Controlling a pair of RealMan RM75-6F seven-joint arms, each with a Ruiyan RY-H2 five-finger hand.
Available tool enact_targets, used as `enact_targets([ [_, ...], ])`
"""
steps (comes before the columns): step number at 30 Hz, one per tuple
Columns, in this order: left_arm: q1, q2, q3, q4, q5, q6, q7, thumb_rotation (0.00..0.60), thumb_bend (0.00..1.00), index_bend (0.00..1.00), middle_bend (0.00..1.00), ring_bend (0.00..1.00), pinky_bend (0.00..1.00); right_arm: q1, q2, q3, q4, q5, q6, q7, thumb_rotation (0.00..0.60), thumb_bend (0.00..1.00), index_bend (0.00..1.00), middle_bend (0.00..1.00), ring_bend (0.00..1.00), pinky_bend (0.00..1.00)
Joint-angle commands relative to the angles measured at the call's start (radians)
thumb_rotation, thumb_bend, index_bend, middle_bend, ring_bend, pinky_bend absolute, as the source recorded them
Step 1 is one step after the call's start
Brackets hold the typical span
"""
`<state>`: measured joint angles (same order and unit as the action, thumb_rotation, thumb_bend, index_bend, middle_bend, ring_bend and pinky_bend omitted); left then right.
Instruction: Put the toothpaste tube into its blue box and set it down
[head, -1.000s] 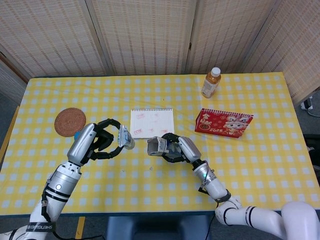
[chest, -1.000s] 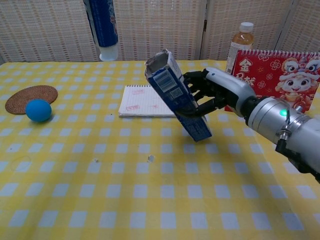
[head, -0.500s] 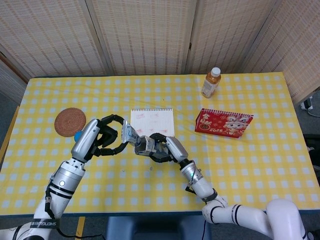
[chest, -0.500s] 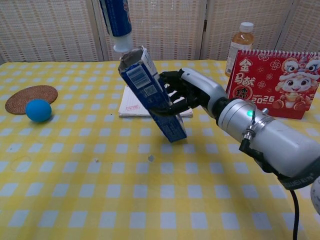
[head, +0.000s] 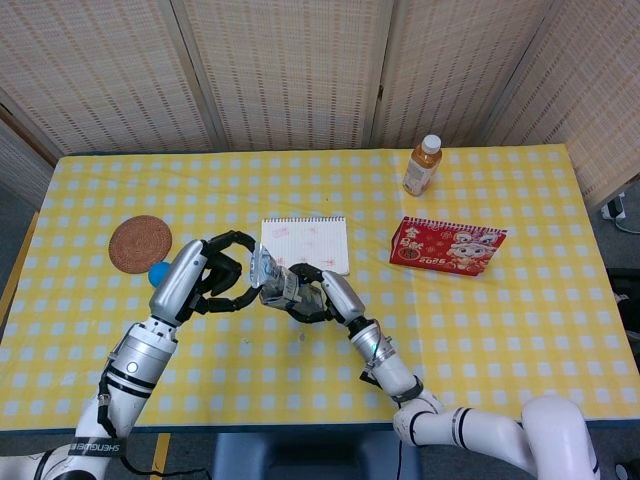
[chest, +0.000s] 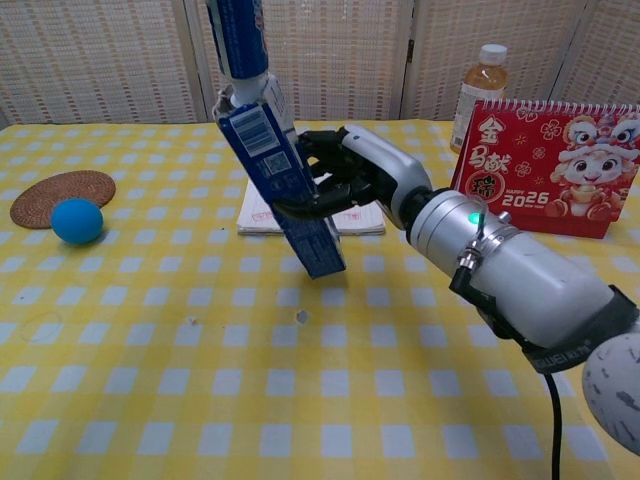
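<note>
Coaster: we find a round woven mat near the desk's left edge.
Ball: a blue ball rests on the desk, touching the coaster's near rim.
Left hand: we see its fingers curled around the toothpaste tube, holding it above the desk left of centre.
Toothpaste tube: it hangs nearly upright, cap end down, and its lower end sits in the open mouth of the box; we cannot tell how deep it has gone.
Blue box: it is tilted, open end up and to the left, and held clear of the desk.
Right hand: we note its fingers wrapped around the box's midsection, gripping it firmly.
Notepad: a spiral pad lies flat at the desk's centre, behind the box.
Bottle: an orange drink stands upright near the far edge, right of centre.
Calendar: a red desk calendar stands towards the right edge, just beside the bottle.
</note>
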<state>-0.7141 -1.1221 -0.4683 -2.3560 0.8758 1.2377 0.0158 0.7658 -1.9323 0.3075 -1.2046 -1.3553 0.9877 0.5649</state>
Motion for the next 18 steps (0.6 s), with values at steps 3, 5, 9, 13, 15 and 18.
enact_targets([
  [3,-0.009,-0.011,0.008,0.0,-0.001,0.008,0.014,0.6,0.52,0.99,1.0,1.0,1.0,0.004,-0.006,0.008,0.003,0.0,0.006,0.024,0.6,0.3,0.51,0.33,0.34,0.36],
  [5,-0.013,-0.018,0.01,0.0,-0.004,0.016,0.022,0.6,0.52,0.99,1.0,1.0,1.0,0.004,-0.009,0.01,0.003,-0.004,0.015,0.039,0.6,0.3,0.51,0.33,0.34,0.36],
  [9,-0.015,-0.026,0.014,0.0,-0.008,0.033,0.032,0.6,0.52,0.99,1.0,1.0,1.0,0.0,-0.005,0.007,-0.011,-0.017,0.031,0.071,0.6,0.3,0.51,0.33,0.34,0.36],
  [13,-0.011,-0.025,0.016,0.0,-0.015,0.042,0.032,0.6,0.52,0.99,1.0,1.0,1.0,-0.007,0.008,0.007,-0.032,-0.025,0.047,0.095,0.6,0.3,0.51,0.33,0.34,0.36],
  [15,-0.008,-0.024,0.018,0.0,-0.018,0.044,0.031,0.6,0.52,0.99,1.0,1.0,1.0,-0.01,0.015,0.009,-0.043,-0.028,0.053,0.103,0.6,0.3,0.51,0.33,0.34,0.36],
  [18,-0.006,-0.022,0.021,0.0,-0.025,0.043,0.029,0.6,0.52,0.99,1.0,1.0,1.0,-0.013,0.026,0.011,-0.062,-0.031,0.062,0.11,0.6,0.3,0.51,0.33,0.34,0.36],
])
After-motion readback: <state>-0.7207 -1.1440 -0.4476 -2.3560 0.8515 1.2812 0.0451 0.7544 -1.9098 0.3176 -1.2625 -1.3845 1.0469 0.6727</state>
